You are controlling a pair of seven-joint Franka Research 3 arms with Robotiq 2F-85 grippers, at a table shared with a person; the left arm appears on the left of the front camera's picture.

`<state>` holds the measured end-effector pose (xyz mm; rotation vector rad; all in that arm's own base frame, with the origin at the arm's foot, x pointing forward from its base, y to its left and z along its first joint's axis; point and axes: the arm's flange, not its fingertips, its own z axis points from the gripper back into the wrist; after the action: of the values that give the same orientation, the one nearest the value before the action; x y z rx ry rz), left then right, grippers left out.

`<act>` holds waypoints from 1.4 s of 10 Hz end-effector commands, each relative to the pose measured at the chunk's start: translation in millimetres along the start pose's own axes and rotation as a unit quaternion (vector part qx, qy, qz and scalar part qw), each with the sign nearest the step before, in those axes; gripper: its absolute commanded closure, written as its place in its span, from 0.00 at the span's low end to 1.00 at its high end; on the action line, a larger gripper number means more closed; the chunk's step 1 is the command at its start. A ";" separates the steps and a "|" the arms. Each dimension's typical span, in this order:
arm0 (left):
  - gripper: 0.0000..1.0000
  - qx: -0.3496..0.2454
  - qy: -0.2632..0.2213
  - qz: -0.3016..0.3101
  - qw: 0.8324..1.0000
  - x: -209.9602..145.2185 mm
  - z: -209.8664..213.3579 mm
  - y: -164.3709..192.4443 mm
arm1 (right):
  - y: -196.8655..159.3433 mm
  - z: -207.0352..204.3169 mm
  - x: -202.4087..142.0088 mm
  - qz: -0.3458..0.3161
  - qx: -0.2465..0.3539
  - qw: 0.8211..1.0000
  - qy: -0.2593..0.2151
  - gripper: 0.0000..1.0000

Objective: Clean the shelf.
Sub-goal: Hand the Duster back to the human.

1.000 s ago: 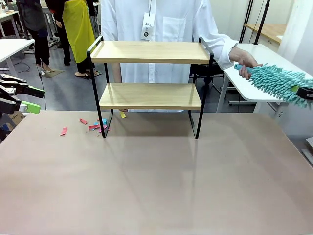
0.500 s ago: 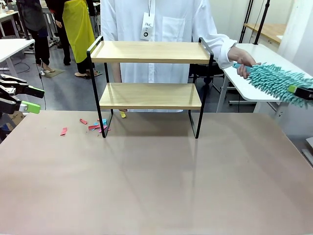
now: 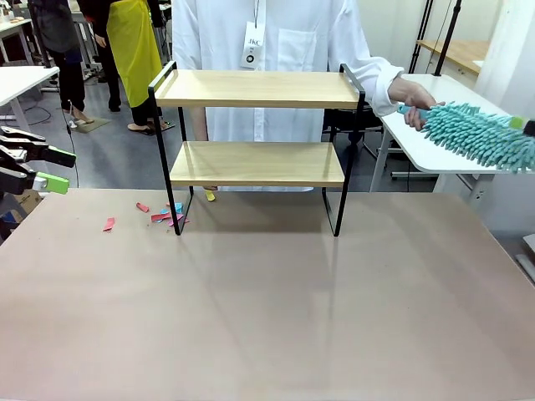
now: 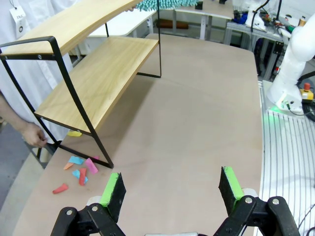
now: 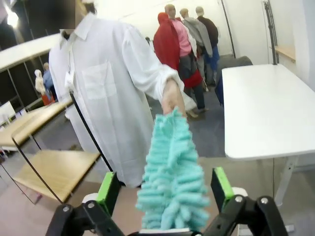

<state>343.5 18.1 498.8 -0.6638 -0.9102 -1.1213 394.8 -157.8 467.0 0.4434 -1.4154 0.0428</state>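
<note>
The shelf [image 3: 255, 125] stands at the table's far middle, two light wood boards in a black frame, both bare. Behind it stands a person in a white shirt, whose hand [image 3: 414, 102] grips the handle of a teal fluffy duster [image 3: 481, 135] off the shelf's right end. In the right wrist view the duster [image 5: 172, 167] hangs between the spread fingers of my right gripper [image 5: 167, 189], which is open, with gaps to both pads. My left gripper [image 3: 57, 170] is open at the far left, away from the shelf [image 4: 98, 73], with nothing between the pads of my left gripper [image 4: 171, 184].
Coloured paper scraps [image 3: 163, 215] lie on the table by the shelf's left foot, and a yellow one [image 3: 209, 195] sits under the lower board. A white side table [image 3: 435, 138] stands at the right. The near tabletop [image 3: 267, 317] is bare.
My right gripper has opened and let go of the duster, which the person's hand now carries slightly higher. My left gripper has not moved.
</note>
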 end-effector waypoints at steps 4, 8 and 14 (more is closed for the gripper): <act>0.00 0.000 -0.015 -0.002 1.000 1.5 -0.9 1.4 | -53.1 45.3 99.2 -0.123 -0.030 0.982 -0.137 0.00; 0.00 0.000 -0.015 -0.002 1.000 1.5 -0.9 1.4 | -106.3 66.2 114.0 -0.200 -0.069 0.960 -0.185 0.00; 0.00 0.000 -0.015 -0.002 1.000 1.5 -0.9 1.4 | -95.3 76.7 113.8 -0.170 -0.069 0.969 -0.167 0.00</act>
<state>343.5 18.1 499.0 -0.6631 -0.9101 -1.1213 372.9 -299.2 558.5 0.5951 -1.6416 -0.4303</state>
